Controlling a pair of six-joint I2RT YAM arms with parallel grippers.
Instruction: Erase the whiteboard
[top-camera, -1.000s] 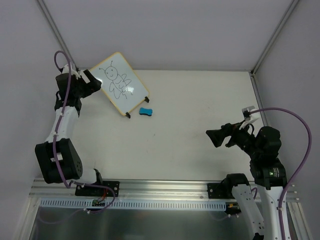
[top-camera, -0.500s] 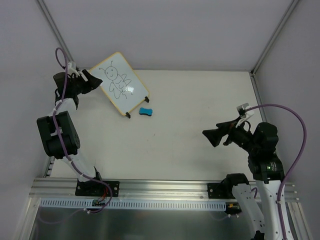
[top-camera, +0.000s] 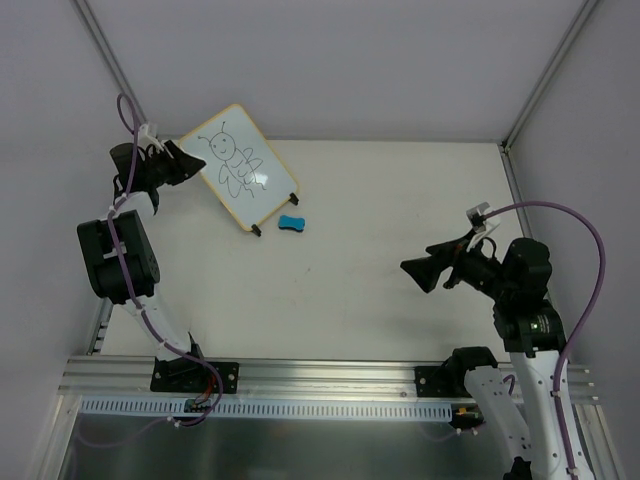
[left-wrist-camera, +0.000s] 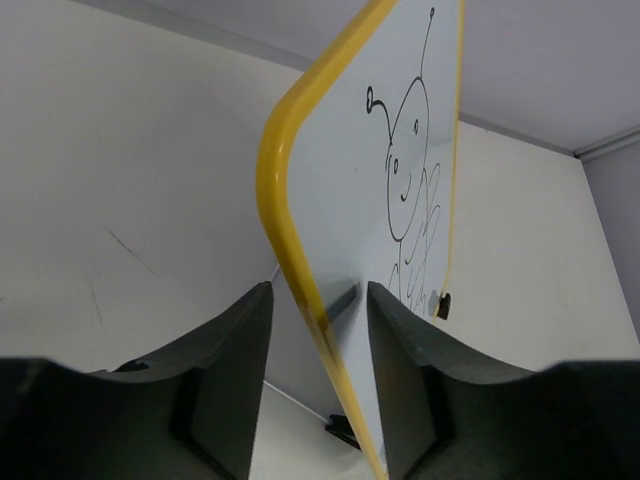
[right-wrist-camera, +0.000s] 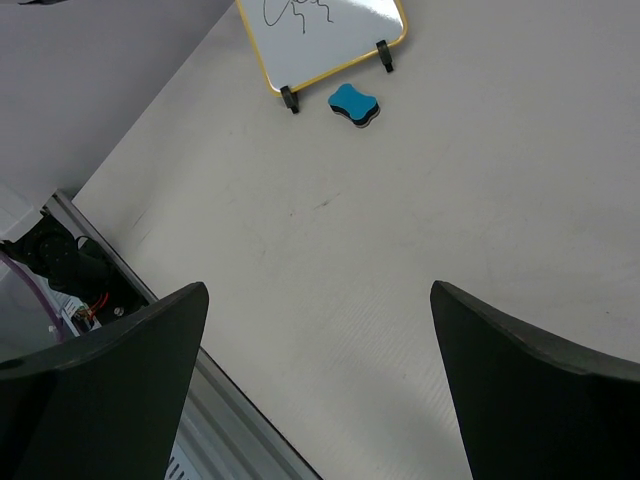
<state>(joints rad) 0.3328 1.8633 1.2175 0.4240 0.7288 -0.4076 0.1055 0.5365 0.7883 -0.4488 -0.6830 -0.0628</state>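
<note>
Tabletop (top-camera: 400, 200) was matte white with a few faint scuff marks (right-wrist-camera: 308, 208). White enclosure walls (top-camera: 350, 70) stood on the far, left and right sides, with slim metal posts (top-camera: 108, 58) in the far corners. An aluminium rail (top-camera: 330, 375) ran along the near edge and carried both arm bases.

Whiteboard (top-camera: 240, 165) stood in the far-left corner of the tabletop. It leaned back on two black feet (top-camera: 257, 230), its yellow frame intact. The black bug doodle (top-camera: 232, 160) was still fully on its face. A blue eraser (top-camera: 291, 223) lay flat on the tabletop, just beside the board's near edge, between the feet.

Left gripper (top-camera: 192, 162) was at the board's far-left edge, one finger on each side of the yellow frame. The jaws were about half-closed. In the wrist view a sliver of gap showed on both sides of the frame, so they had no firm hold on it.

Right gripper (top-camera: 412, 272) hung above the right half of the tabletop, well apart from the board, jaws spread wide and holding nothing. A purple cable (top-camera: 590, 260) looped over that arm.
</note>
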